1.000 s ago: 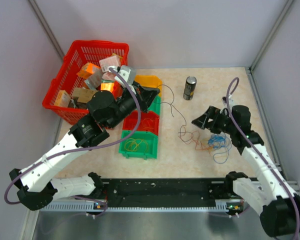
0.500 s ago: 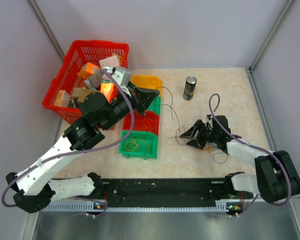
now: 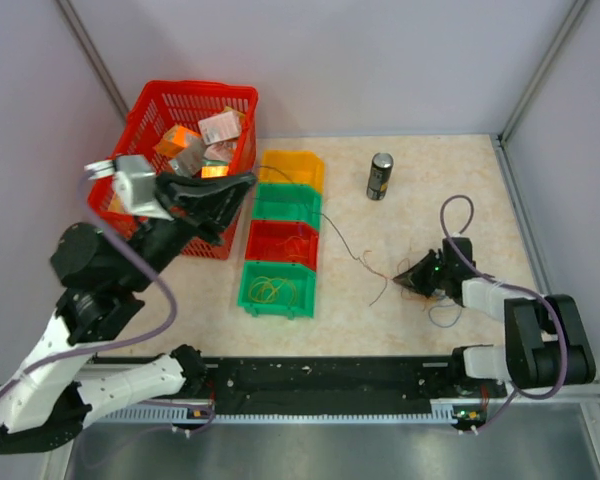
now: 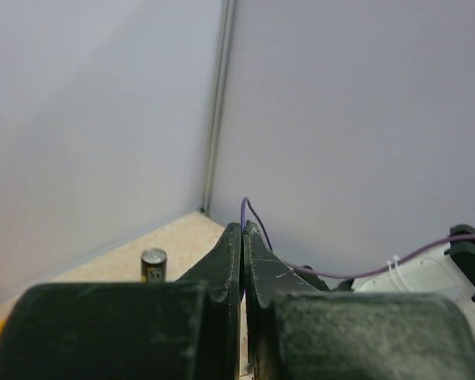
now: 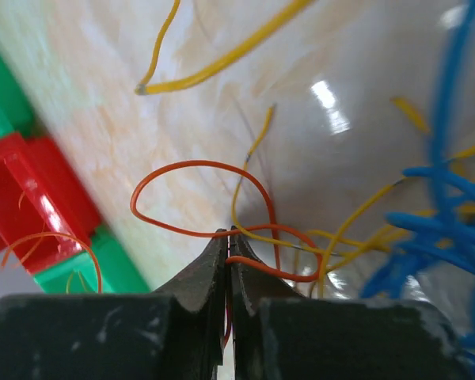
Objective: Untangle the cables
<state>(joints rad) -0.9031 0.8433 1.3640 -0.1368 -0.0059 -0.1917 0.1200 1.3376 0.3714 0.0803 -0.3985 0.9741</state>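
Looping orange cable (image 5: 198, 164) sits pinched in the right end effector (image 5: 227, 237).

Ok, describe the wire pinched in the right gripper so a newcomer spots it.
Right of the row of coloured bins lies the tangle of cables, where the right gripper is shut. Its tips pinch the orange wire, one open loop, unlike the yellow strands and bunched blue wires beside it.

4 bins (image 3: 292, 168), 1 basket (image 3: 200, 88), 1 can (image 3: 380, 176) (upright)
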